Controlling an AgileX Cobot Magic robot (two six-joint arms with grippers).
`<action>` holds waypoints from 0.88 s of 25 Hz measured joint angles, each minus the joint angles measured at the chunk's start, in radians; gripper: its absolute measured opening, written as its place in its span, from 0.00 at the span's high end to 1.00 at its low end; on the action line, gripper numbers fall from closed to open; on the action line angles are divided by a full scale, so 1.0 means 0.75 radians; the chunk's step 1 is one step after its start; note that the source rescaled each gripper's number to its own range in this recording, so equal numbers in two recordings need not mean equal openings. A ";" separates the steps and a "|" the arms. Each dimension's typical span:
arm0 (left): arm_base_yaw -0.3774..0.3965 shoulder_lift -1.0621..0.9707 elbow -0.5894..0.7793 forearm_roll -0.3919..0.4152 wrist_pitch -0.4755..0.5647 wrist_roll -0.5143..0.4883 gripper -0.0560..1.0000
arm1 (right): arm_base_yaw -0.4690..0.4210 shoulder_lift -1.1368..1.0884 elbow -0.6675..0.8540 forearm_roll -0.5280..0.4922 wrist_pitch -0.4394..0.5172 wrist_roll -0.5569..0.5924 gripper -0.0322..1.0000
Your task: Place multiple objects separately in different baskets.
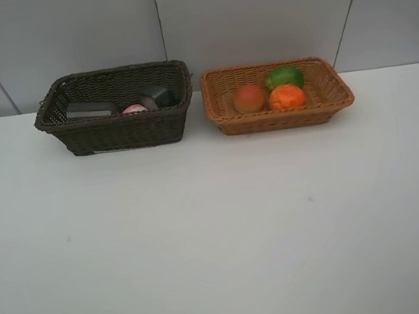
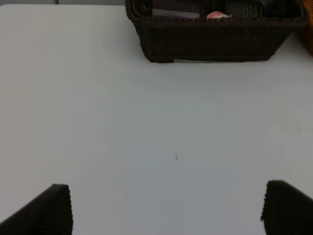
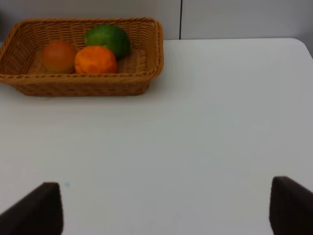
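a white table (image 1: 206, 236) is seen from above. on it, the dark brown basket (image 1: 119, 131) holds a pink bottle (image 1: 134, 109) between two dark items. just right of that basket, the tan basket (image 1: 283, 118) holds a red-orange fruit (image 1: 248, 98), green fruit (image 1: 284, 76) and tangerine (image 1: 287, 97). nearer than the baskets, the left gripper (image 2: 166, 208) and right gripper (image 3: 166, 210) are spread wide, nothing grasped.
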 joint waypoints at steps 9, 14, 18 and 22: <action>0.000 0.000 0.000 0.000 0.000 0.000 0.00 | 0.000 0.000 0.000 0.000 0.000 0.000 0.06; 0.000 0.000 0.000 0.000 0.000 0.000 0.00 | 0.000 0.000 0.000 0.000 0.000 0.000 0.06; 0.000 0.000 0.000 0.000 0.000 0.000 0.00 | 0.000 0.000 0.000 0.000 0.000 0.000 0.06; 0.000 0.000 0.000 0.000 0.000 0.000 0.00 | 0.000 0.000 0.000 0.000 0.000 0.000 0.06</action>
